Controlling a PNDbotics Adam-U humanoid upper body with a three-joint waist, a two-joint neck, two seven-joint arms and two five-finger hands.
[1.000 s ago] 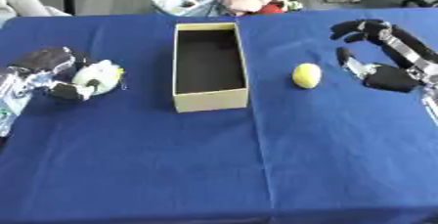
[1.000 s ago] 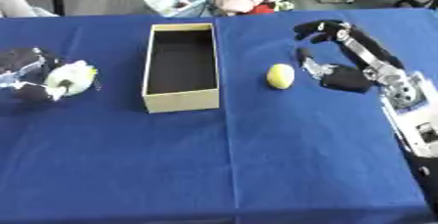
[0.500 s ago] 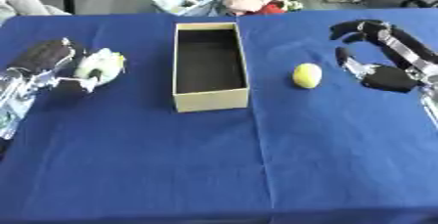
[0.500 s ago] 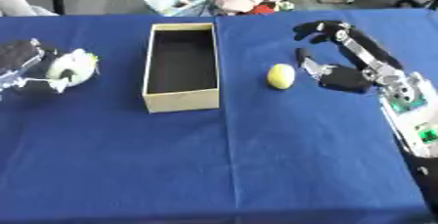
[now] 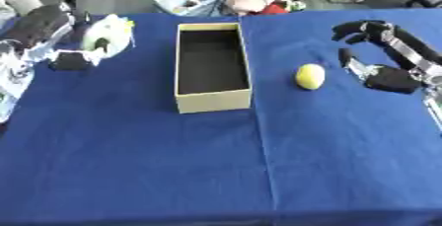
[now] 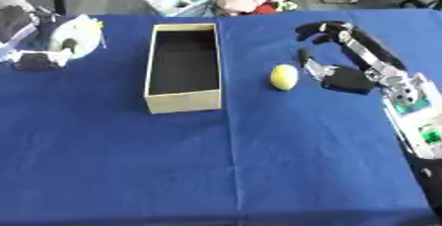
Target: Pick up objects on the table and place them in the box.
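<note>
Yellow lemon (image 5: 310, 76) – tan box (image 5: 213, 102) – blue tablecloth (image 5: 172, 161)

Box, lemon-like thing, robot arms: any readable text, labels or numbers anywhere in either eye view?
None readable.
Cardboard box: plain walls, no print visible.
Yellow object: no marking.
White and green object in the left hand: no legible label.
Right forearm panel: small green patches, too blurred to read.
Right hand: no text.
</note>
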